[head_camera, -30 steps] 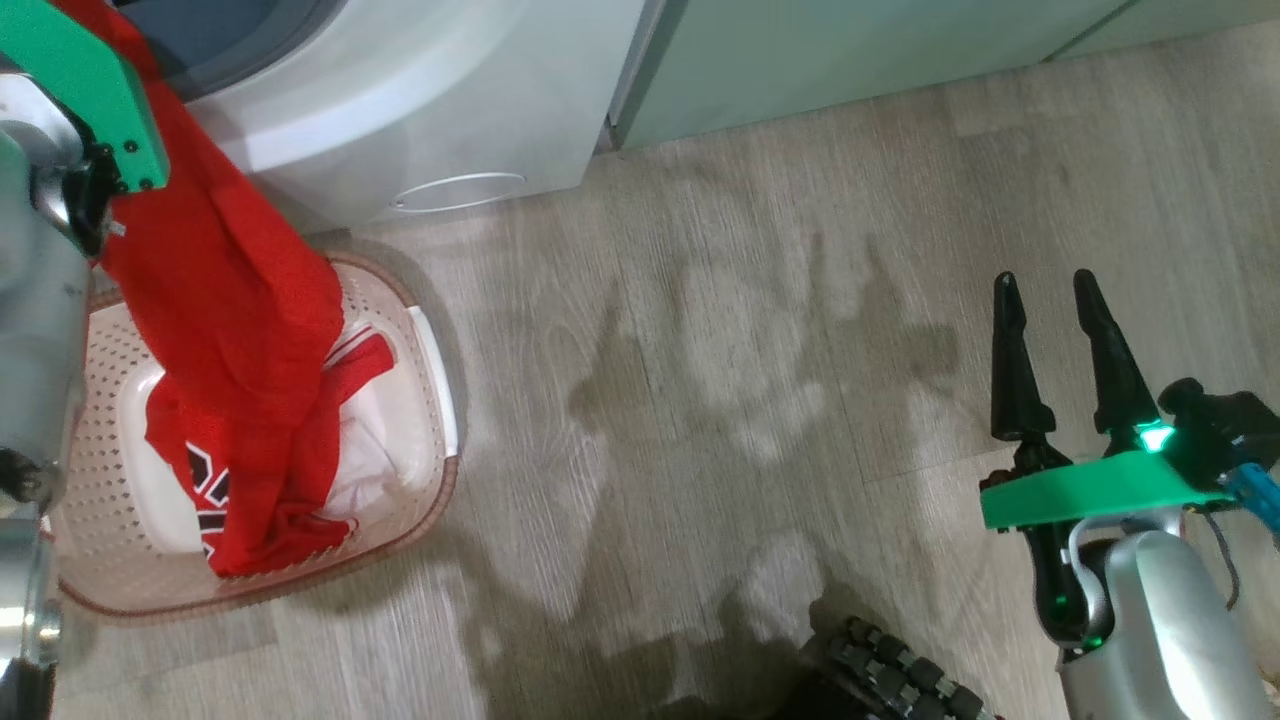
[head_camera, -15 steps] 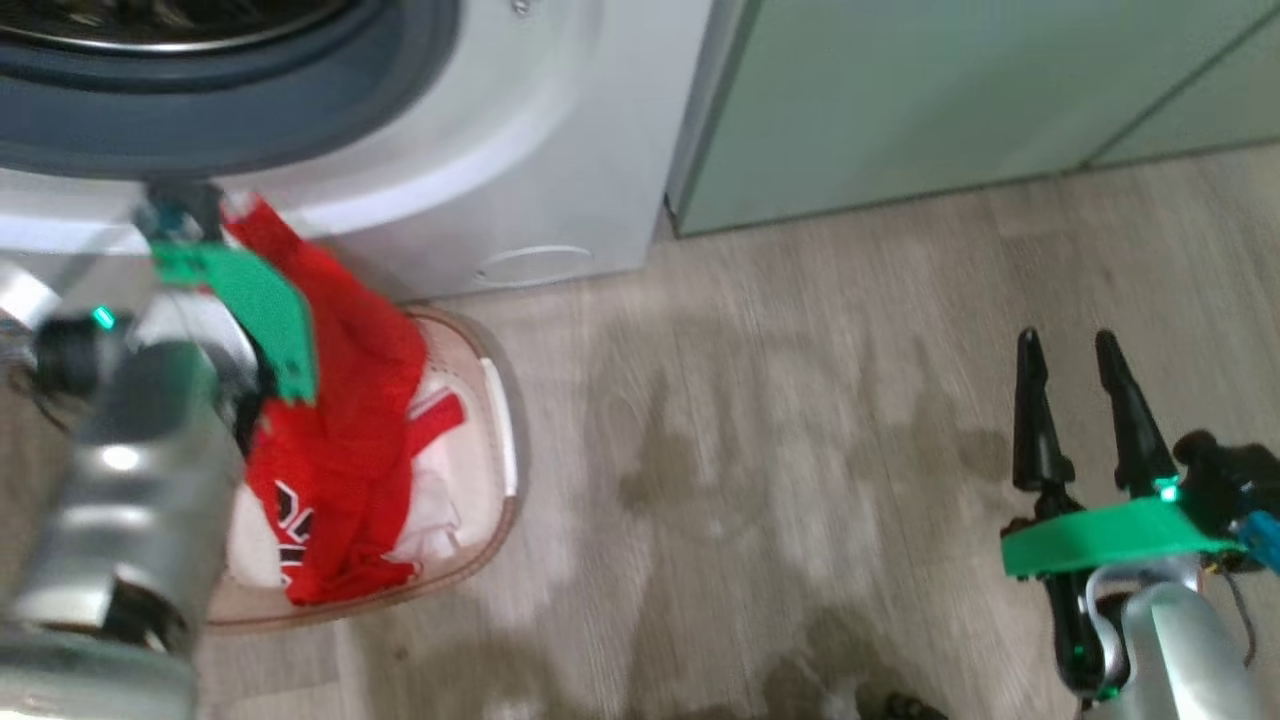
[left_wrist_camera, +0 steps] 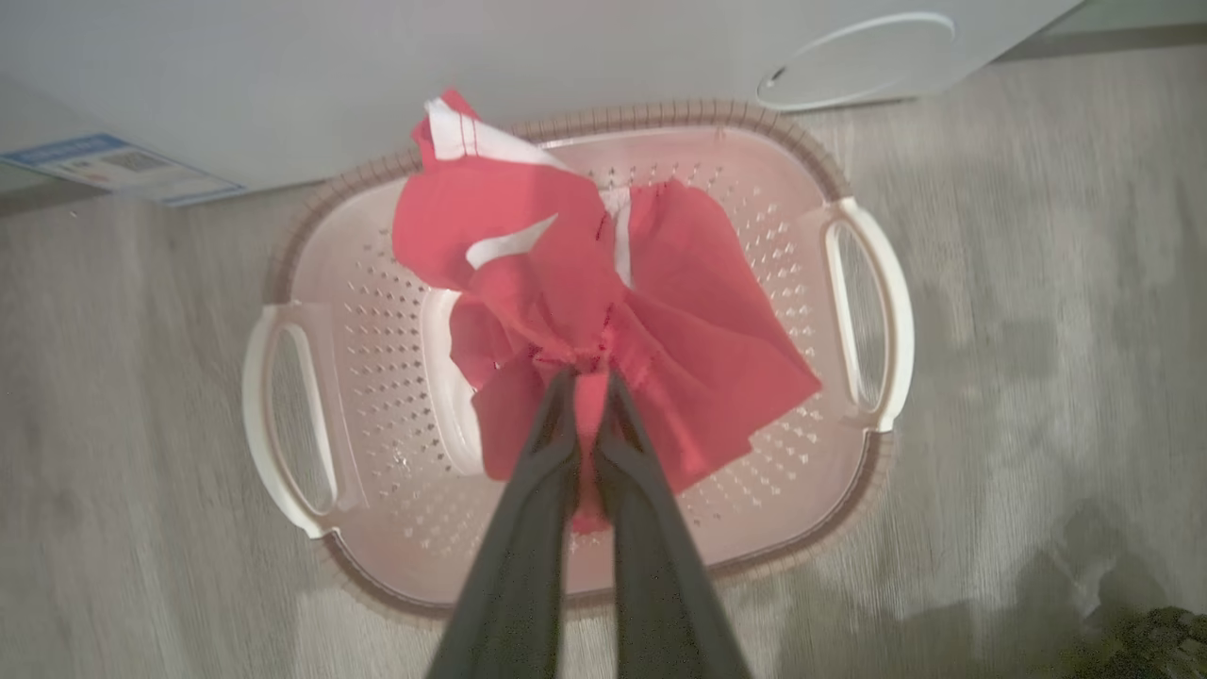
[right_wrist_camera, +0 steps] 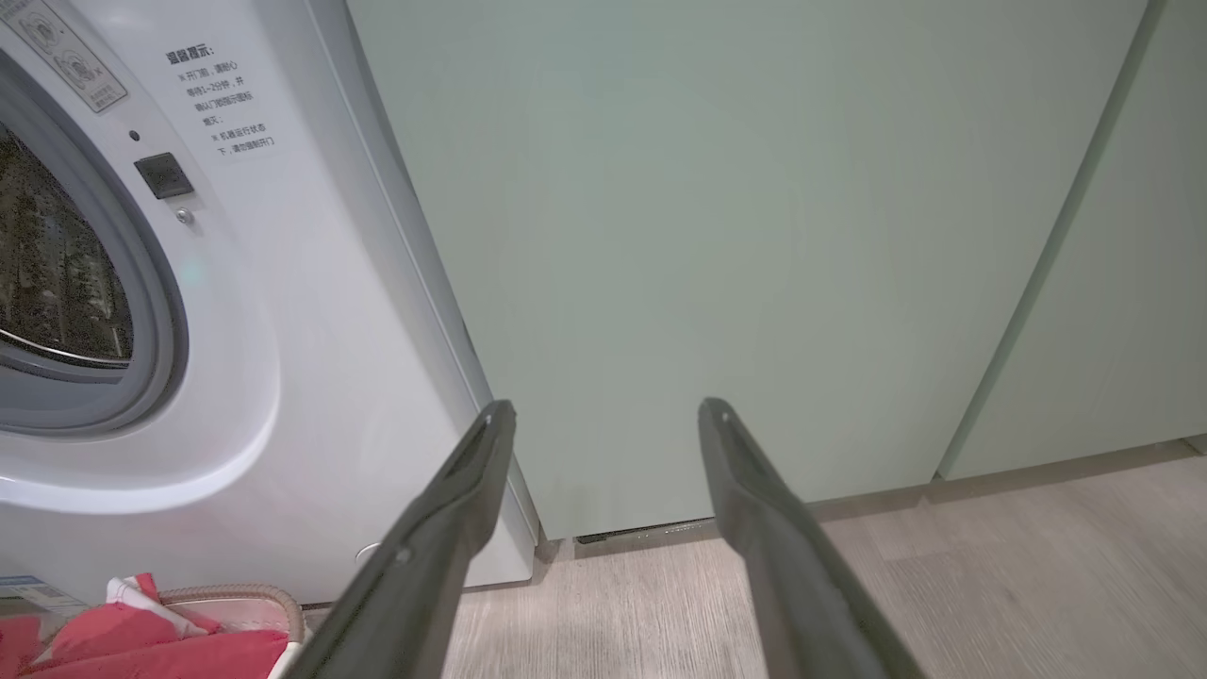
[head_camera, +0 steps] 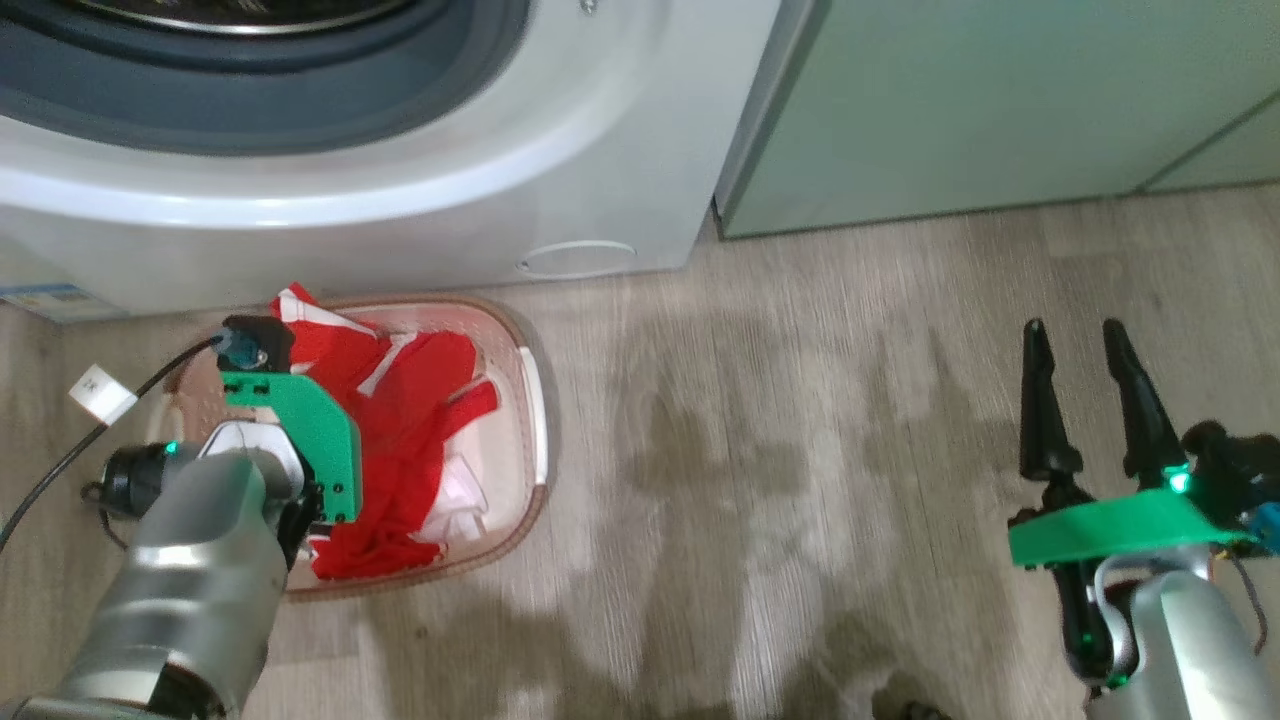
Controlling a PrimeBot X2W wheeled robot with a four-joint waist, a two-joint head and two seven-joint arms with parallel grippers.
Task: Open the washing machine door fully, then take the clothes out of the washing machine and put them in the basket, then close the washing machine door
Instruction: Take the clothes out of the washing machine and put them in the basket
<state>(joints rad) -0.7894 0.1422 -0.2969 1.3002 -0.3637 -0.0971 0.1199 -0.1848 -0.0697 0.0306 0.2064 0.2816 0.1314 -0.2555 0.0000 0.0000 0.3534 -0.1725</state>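
So the red clothes (left_wrist_camera: 603, 311) that hung tall from up by the drum a second ago are now bunched down inside the basket (left_wrist_camera: 660, 115), which sits on the floor right in front of the washing machine (head_camera: 400, 210). Left jaws are pinched tight on a fold of them, no let-go yet. Right jaws gape wide, holding nothing, well off to the side. Looks like release comes next, then the door.

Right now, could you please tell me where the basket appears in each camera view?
Head view: the basket sits left of centre, before the washing machine.
Left wrist view: basket in the middle.
Right wrist view: basket rim in the bottom left corner.
Shared landmark: the red clothes inside it.
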